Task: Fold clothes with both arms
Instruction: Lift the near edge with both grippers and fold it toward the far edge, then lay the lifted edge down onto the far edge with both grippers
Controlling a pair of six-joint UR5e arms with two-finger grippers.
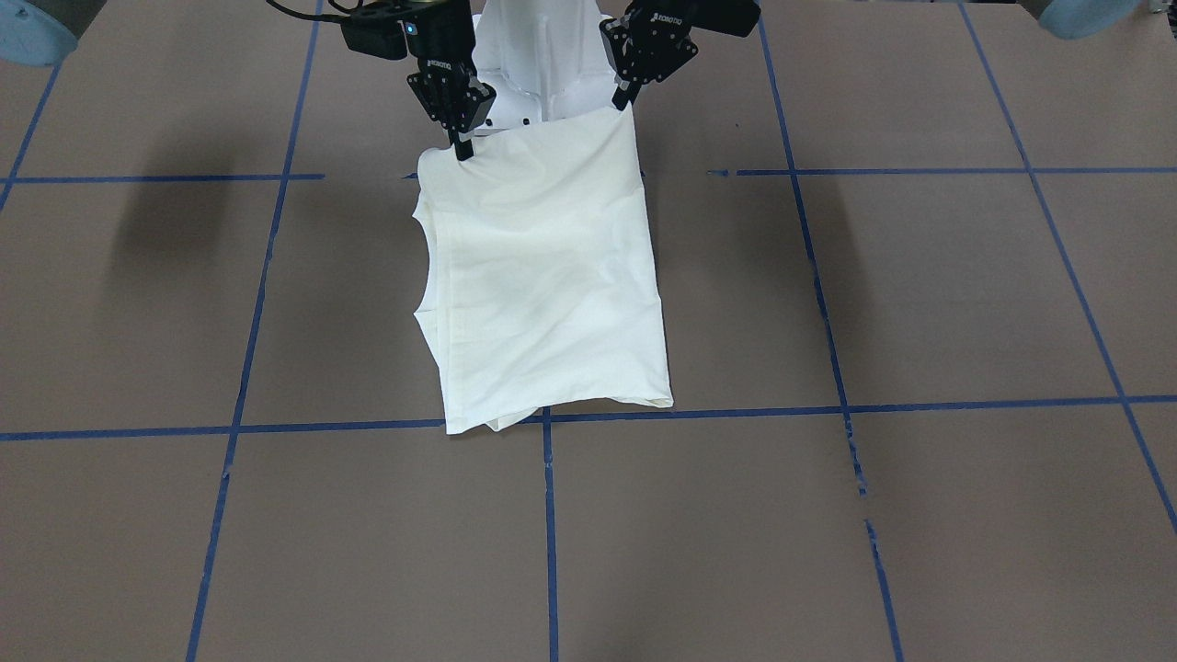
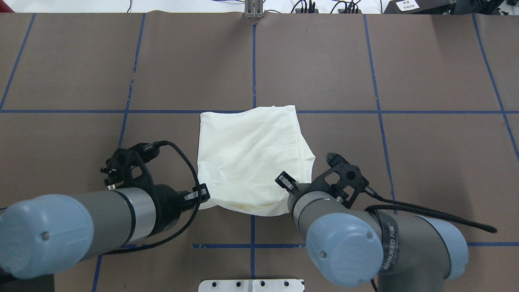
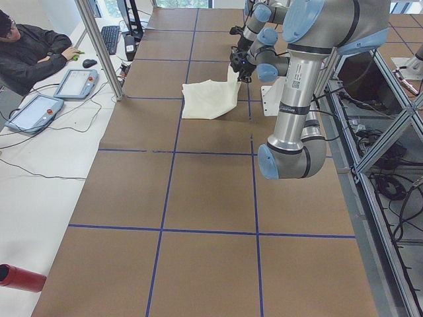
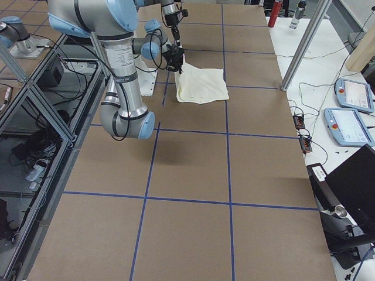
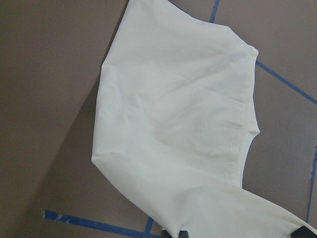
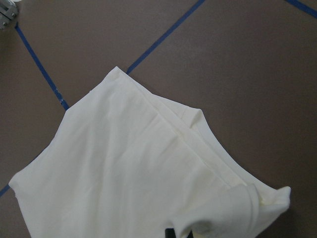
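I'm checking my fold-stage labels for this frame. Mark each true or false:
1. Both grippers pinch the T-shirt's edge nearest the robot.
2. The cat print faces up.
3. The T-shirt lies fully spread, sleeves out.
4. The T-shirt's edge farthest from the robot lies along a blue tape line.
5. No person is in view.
1. True: the left gripper and the right gripper each pinch a corner of the T-shirt on the robot's side.
2. False: only plain cream fabric shows.
3. False: it is folded into a compact block, with layered edges and no sleeve sticking out.
4. True: that edge lies along the blue tape line.
5. False: a person sits at a desk beside the table.
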